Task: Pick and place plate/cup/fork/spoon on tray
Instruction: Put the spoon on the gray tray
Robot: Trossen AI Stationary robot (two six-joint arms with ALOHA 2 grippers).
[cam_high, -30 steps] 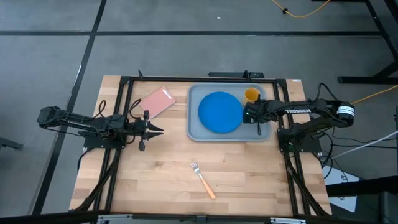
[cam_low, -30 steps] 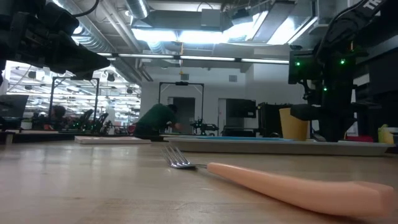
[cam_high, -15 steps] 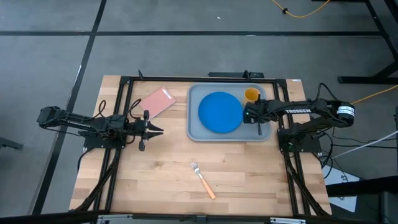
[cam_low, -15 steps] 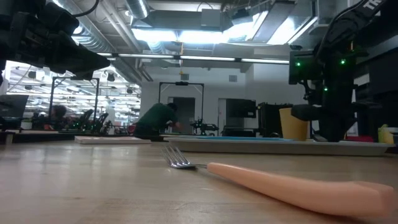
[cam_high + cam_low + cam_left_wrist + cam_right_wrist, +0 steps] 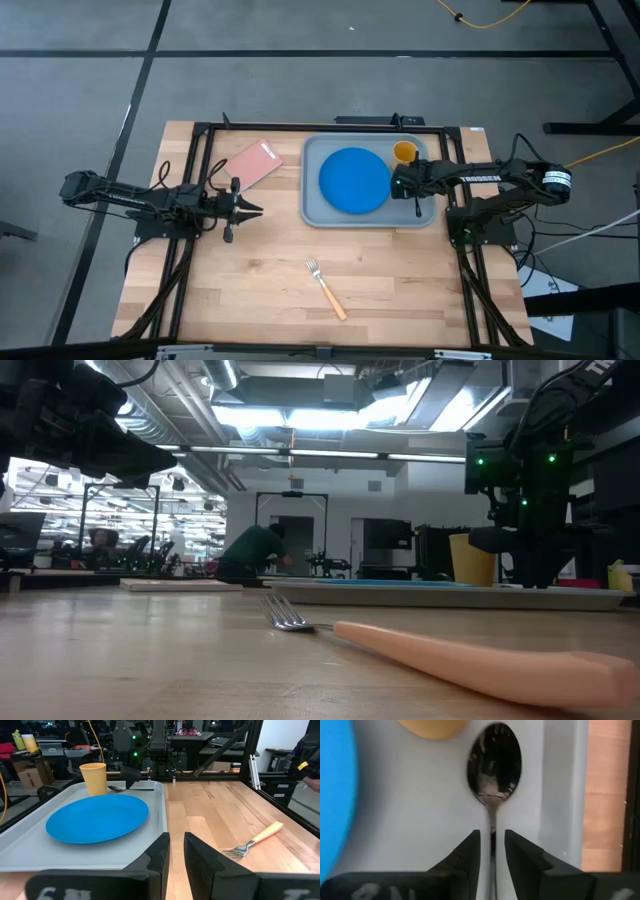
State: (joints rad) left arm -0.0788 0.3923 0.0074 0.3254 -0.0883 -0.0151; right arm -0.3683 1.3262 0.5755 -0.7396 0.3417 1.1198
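The metal spoon [image 5: 494,765] lies flat on the grey-blue tray [image 5: 312,215], along its right rim, bowl next to the yellow cup [image 5: 404,152]. The blue plate [image 5: 353,180] lies in the tray's middle. My right gripper [image 5: 492,837] points down over the spoon's handle, slightly open, one finger on each side of the handle with tray showing between. The tan-handled fork [image 5: 327,287] lies on the bare wood near the table's front. My left gripper [image 5: 258,210] hovers slightly open and empty at the table's left, pointing toward the tray.
A pink card [image 5: 252,163] lies at the far left of the table. Black frame rails run along both sides of the table. Bare wood lies around the fork and in front of the tray. A person shows far off in the room beyond [image 5: 250,555].
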